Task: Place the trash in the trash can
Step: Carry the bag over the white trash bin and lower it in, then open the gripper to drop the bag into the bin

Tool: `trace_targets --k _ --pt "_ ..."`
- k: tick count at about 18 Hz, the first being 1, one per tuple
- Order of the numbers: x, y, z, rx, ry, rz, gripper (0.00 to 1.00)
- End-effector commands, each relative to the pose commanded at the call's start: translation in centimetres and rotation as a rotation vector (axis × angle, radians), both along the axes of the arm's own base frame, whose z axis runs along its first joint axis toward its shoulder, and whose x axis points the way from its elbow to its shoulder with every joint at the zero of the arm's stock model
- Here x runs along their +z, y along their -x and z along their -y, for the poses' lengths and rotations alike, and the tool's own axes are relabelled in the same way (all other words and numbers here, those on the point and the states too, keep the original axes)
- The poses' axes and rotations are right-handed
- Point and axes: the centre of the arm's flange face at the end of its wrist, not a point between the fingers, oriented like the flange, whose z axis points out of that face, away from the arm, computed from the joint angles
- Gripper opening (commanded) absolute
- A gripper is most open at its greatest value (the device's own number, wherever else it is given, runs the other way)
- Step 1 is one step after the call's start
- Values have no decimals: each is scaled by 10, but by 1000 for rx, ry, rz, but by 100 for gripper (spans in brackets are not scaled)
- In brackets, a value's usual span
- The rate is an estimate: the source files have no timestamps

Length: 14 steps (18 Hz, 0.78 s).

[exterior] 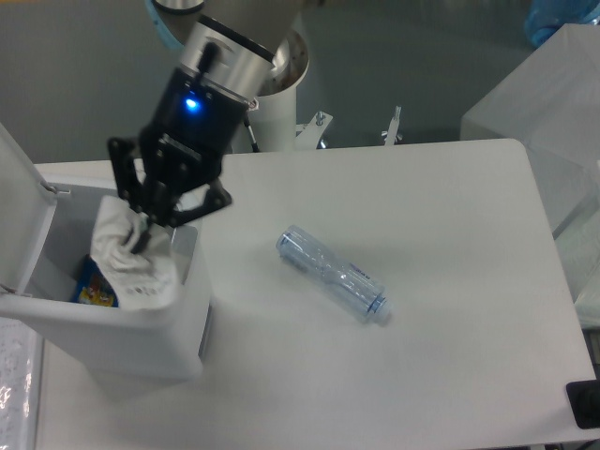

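Gripper (142,234) hung over the open trash can (112,328), fingers closed on the crumpled wrapper (131,267). Wrapper dangled below the fingertips, pale and bunched, dark print showing on its lower part. It sat over the can's right-hand side, its lower end level with or just under the rim; whether it touched the inner wall could not be told.

Arm (220,66) came down from the upper middle, tilted toward the can. A blue light (192,103) glowed on the wrist above the gripper.

Trash can stood at the left edge of the worktop (450,281), white and boxy. Lid (21,216) was flipped up on the left side. Inside, near the bottom, lay a blue and yellow packet (89,286), partly hidden by the wrapper.

Crushed bottle (333,274) lay on its side on the worktop, right of the can and well apart from it. Clear with a bluish tint, set diagonally, one end toward upper left, the other toward lower right. Nothing touched it.
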Motion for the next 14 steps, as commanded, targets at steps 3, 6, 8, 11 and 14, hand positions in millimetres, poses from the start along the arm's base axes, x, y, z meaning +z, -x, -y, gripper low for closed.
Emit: trace_targets --k 3,6,8,11,14 --pt "-1 -11 -4 -21 0 -3 100" --pt "4 -11 -2 -23 -9 -17 100" --pt "5 -8 -3 -19 -12 -22 100" --pt "5 50 21 92 -9 -19 100" --pt "-10 109 46 196 11 1 100"
